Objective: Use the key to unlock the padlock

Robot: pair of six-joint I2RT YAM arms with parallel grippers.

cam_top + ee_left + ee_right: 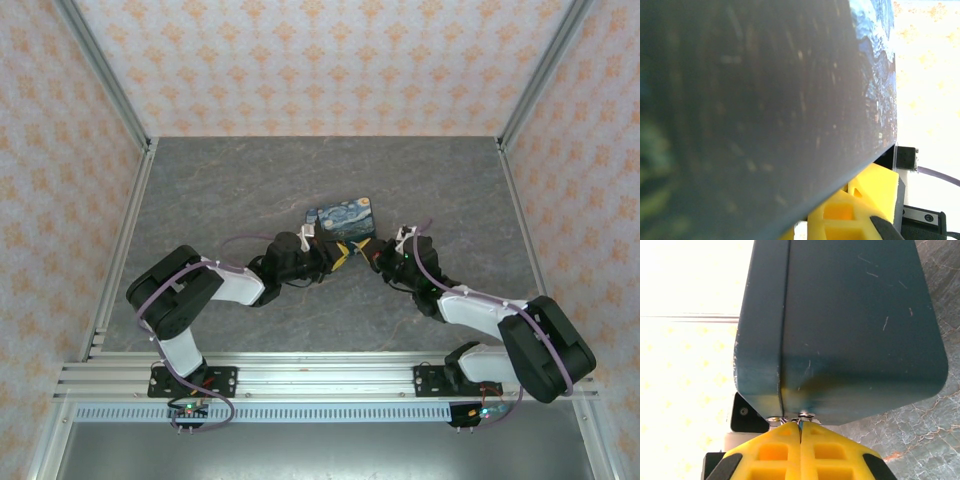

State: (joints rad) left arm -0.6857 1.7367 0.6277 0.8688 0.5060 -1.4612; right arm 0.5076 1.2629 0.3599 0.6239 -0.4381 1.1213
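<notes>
Arms (pixel 235 283) bend inward, jaws closed at box (pixel 342 216).

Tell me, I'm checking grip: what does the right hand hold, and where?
The right hand pinches a small metal piece at the box's edge, by its near end; key or padlock, cannot tell.

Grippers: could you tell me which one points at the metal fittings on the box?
The right gripper: its shut jaws sit at the fittings; the left gripper faces a flat side of the box.

No legible txt, labels or nos. on anything.
</notes>
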